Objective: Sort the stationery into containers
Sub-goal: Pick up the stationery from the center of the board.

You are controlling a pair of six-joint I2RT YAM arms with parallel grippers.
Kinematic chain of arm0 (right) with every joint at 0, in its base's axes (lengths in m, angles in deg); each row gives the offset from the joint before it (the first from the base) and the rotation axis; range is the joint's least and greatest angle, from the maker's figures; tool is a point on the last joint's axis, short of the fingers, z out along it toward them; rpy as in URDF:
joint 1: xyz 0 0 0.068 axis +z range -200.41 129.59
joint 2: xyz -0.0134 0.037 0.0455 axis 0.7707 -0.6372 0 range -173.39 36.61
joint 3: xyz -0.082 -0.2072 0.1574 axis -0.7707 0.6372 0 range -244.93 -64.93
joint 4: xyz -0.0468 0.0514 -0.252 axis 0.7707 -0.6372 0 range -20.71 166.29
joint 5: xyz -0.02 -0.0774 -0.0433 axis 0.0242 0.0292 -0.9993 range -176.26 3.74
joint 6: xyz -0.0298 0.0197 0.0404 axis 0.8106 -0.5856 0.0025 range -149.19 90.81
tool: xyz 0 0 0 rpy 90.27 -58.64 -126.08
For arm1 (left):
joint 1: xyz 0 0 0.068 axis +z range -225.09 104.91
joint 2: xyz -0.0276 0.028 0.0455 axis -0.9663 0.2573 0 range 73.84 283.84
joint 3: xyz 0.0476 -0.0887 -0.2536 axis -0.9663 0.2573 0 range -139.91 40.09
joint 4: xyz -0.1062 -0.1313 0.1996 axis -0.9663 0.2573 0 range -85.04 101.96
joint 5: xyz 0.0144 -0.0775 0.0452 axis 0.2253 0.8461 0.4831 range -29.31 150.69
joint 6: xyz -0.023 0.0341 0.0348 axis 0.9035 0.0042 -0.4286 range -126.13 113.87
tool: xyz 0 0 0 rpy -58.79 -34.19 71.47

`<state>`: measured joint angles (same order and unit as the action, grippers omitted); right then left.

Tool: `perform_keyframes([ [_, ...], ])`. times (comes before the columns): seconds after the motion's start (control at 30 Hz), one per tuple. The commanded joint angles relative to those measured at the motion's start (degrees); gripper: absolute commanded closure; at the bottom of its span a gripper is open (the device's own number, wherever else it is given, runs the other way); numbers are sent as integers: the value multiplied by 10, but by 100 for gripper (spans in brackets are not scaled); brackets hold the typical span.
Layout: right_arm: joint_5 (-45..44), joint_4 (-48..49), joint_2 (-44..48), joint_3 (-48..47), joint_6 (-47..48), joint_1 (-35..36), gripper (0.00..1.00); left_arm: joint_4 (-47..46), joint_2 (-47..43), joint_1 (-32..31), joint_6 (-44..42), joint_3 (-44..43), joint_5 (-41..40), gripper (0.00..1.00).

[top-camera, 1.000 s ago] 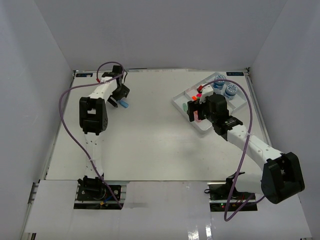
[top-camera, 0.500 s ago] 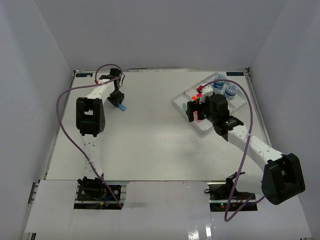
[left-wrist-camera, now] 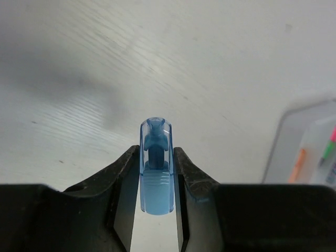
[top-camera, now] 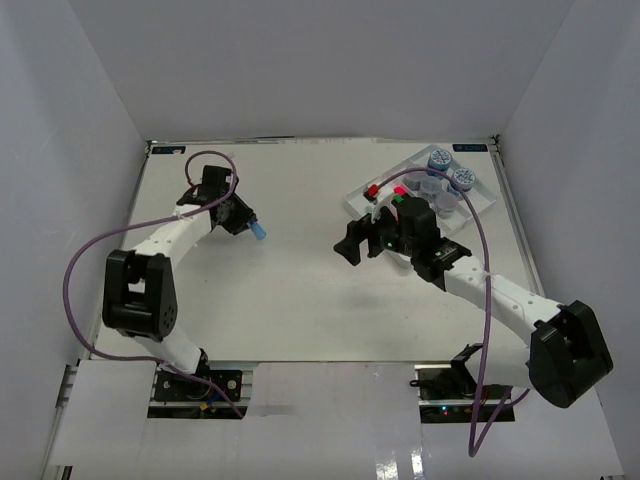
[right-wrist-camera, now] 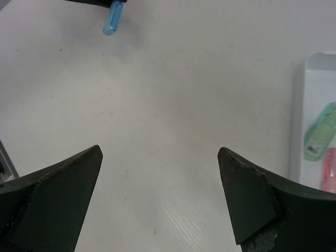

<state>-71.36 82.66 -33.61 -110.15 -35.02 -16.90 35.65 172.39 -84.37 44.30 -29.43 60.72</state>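
Over on the left, the left gripper [top-camera: 240, 218] is clamped on a blue marker [top-camera: 259, 232], whose long axis runs along the fingers with the cap poking out towards the right. The tray [right-wrist-camera: 298, 115] lies well apart from it on that side, so I'd guess the marker gets carried there. Between them, just left of the tray, hangs the right gripper [right-wrist-camera: 160, 157], its jaws wide apart and holding nothing. The tray holds a green marker [right-wrist-camera: 320, 137] beside a pink marker [right-wrist-camera: 331, 168], and two jars [top-camera: 440, 160] sit at its far end.
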Motion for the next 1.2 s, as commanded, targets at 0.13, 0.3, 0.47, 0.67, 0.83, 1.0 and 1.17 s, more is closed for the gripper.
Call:
perform_keyframes([
  [0.13, 18, 50, -61, -68, -74, 66, 3, -166, -186, -79, 14, 120, 46, 61],
  [0.3, -8, 58, -98, -111, -89, 102, 3, -219, -239, -122, 36, 168, 44, 61],
  [0.47, -40, 57, -128, -156, -100, 129, 4, -242, -273, -151, 43, 181, 37, 62],
  [0.67, -56, 45, -171, -197, -110, 148, 10, -259, -298, -167, 51, 192, 36, 62],
  [0.83, -73, 43, -196, -212, -114, 161, 26, -270, -313, -175, 56, 202, 34, 62],
  [1.0, -101, 42, -204, -220, -111, 165, 44, -279, -331, -180, 58, 221, 33, 62],
  [1.17, -108, 38, -204, -226, -107, 165, 75, -280, -342, -181, 57, 236, 28, 62],
])
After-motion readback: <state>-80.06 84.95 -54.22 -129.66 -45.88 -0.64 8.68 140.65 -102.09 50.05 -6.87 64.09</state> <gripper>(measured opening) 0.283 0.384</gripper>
